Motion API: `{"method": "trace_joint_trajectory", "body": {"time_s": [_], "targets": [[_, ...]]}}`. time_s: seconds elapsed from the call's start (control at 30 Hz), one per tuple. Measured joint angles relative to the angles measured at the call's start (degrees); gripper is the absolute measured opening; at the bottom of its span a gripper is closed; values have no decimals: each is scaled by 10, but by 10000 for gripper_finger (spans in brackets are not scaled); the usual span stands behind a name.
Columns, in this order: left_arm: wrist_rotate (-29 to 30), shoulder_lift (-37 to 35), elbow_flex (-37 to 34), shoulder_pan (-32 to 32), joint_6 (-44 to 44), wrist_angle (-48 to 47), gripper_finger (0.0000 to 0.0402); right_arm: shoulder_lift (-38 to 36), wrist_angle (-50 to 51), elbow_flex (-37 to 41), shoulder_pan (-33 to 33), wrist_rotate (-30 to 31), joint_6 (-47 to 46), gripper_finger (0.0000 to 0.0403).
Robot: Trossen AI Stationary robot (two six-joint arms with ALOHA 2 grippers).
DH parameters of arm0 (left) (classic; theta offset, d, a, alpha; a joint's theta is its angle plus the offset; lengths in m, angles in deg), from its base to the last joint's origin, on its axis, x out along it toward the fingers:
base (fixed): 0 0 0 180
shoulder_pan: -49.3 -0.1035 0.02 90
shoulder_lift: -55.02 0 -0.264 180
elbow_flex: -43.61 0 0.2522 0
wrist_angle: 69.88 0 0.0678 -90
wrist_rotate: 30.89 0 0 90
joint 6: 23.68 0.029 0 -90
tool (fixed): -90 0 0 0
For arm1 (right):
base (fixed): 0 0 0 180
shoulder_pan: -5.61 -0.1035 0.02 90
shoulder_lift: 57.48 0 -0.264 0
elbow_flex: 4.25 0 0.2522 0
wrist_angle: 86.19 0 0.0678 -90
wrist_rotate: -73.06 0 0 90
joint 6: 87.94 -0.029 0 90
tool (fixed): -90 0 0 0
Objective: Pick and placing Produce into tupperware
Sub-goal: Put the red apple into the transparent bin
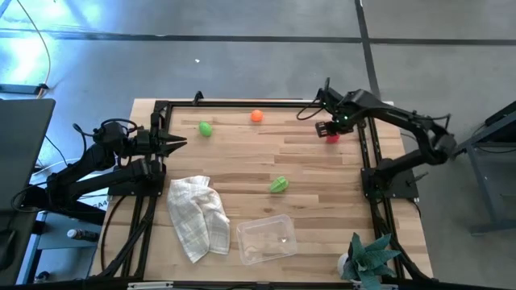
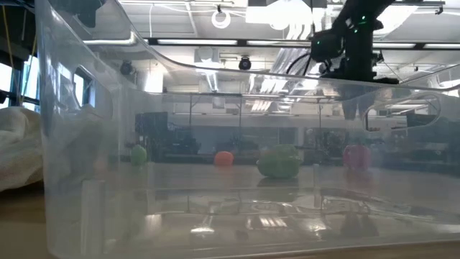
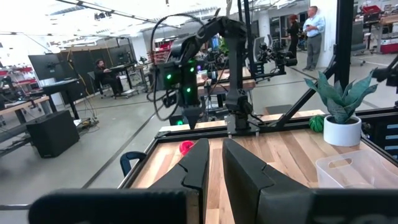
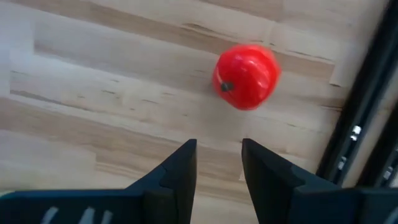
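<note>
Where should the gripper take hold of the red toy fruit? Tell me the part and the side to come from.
Grip the red fruit across its round middle, coming straight down from above. It lies free on the bare table, and the right gripper hangs over it, fingers slightly apart, so they probably need widening first.

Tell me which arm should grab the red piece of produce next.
Right. The right gripper hangs over the red produce at the table's far right edge, fingers a little apart, the piece just ahead of them in its wrist view. The left gripper waits across the table at the left side.
</note>
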Motion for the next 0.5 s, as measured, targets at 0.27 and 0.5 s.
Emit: {"method": "trace_joint_trajectory", "body": {"time_s": [0.27,0.5], "targets": [[0,0,0,0,0,0,37,52,-3,0,2,-1,-1,176],[0,0,0,0,0,0,37,54,-6,0,9,15,-95,222]]}}
